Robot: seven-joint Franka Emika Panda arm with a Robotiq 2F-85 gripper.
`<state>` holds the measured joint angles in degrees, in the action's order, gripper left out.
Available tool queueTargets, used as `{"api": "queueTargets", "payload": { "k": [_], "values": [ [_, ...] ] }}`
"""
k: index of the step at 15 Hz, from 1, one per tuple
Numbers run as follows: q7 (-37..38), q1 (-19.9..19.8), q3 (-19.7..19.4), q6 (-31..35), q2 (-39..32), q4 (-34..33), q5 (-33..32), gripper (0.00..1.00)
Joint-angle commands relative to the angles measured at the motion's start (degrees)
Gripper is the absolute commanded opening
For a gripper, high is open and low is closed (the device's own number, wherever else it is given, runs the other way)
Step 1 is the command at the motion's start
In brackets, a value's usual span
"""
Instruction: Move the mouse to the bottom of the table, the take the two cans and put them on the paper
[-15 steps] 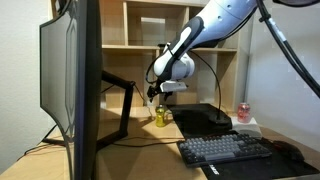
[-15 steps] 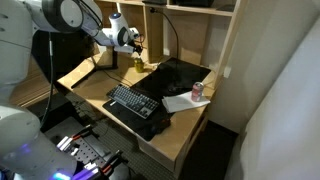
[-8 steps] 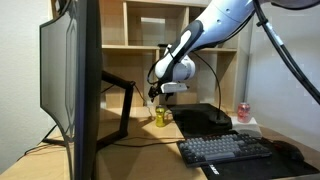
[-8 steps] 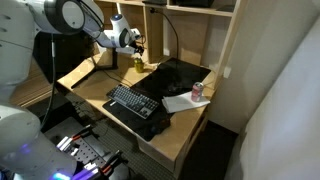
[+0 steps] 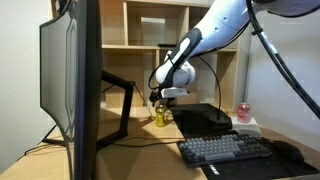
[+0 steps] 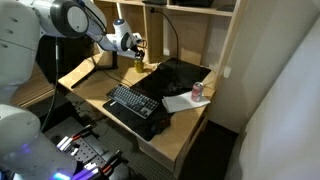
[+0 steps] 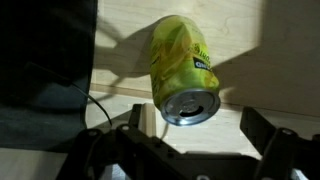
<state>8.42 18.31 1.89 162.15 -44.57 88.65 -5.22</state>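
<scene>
A yellow-green can (image 7: 182, 62) stands upright on the wooden desk, seen from above in the wrist view. It also shows in both exterior views (image 5: 158, 116) (image 6: 138, 62). My gripper (image 7: 198, 128) is open and hovers just above the can, its fingers (image 7: 262, 128) spread wider than the can and not touching it. The gripper also shows in both exterior views (image 5: 160, 98) (image 6: 137, 47). A red can (image 5: 243, 112) (image 6: 198, 91) stands on the white paper (image 5: 250, 124) (image 6: 182, 102). I cannot make out the mouse clearly.
A black keyboard (image 5: 225, 150) (image 6: 131, 102) lies at the desk's front. A black pad (image 5: 205, 118) (image 6: 178, 76) lies beside the yellow can. A large monitor (image 5: 70, 85) stands close by. Shelves (image 5: 160, 25) rise behind the desk. A cable (image 7: 100, 100) runs by the can.
My gripper has come down slightly toward the yellow can. The cans have not moved.
</scene>
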Motion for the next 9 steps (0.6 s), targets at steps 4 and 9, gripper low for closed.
{"api": "queueTargets", "payload": {
  "k": [4, 9],
  "values": [
    [-0.3, -0.6, 0.2, 0.5, -1.0, -1.0, 0.6, 1.00],
    [-0.9, -1.6, 1.8, -0.7, -1.5, -1.0, 1.9, 1.00]
  ]
}}
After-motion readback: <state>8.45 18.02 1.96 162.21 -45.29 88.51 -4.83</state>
